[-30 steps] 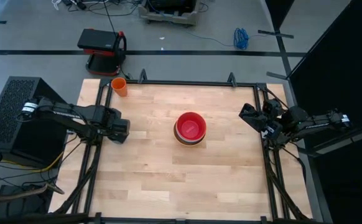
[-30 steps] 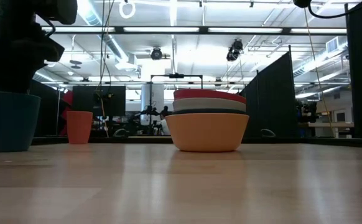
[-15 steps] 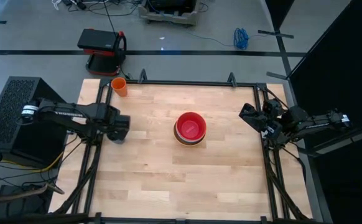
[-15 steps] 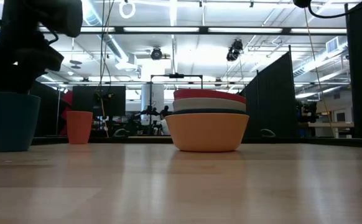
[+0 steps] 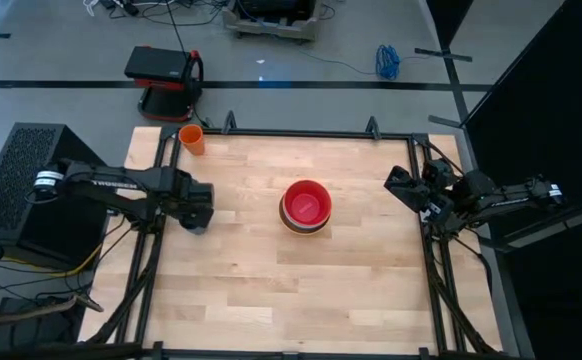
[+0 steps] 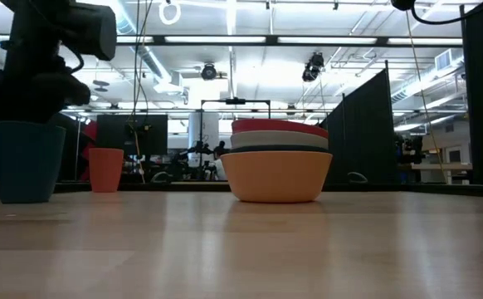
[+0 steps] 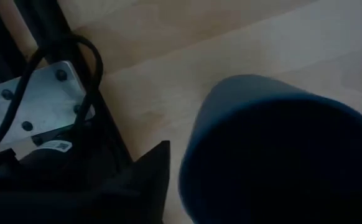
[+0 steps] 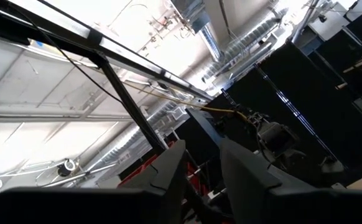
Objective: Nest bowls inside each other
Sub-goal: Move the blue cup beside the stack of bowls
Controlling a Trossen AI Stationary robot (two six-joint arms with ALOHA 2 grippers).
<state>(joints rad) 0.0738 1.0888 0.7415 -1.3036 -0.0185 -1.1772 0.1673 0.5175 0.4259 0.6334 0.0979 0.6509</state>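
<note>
The bowls [image 5: 307, 207] stand nested in one stack at the table's middle: an orange bowl [image 6: 275, 176] on the wood, then a dark teal one [image 6: 279, 150], a white one [image 6: 279, 139] and a red one [image 6: 276, 127] on top. My left gripper [image 5: 198, 210] points down at the table's left side, on a dark blue cup [image 6: 29, 162] that it hides in the high view. My right gripper [image 8: 201, 177] is raised at the table's right edge, tilted up toward the ceiling. Its fingers stand a narrow gap apart with nothing between them. My left gripper comes at the dark blue cup from above, pointing down. One finger [image 7: 148, 182] stands outside the cup's wall near the rim [image 7: 191, 149]. The other finger is lost in the cup's dark inside. The cup stands upright with its base [image 6: 27, 199] on the table.
A small orange cup [image 5: 192, 139] stands at the far left corner. A black frame rail [image 5: 156, 215] runs along the table's left side beside my left gripper, and another [image 5: 428, 260] runs along the right side. Bare wood lies between the stack and the near edge.
My left gripper has moved down and a little toward the table's right, toward the bowls. The dark blue cup has shifted with it the same way, staying upright on the table. The bowl stack has stayed where it was.
</note>
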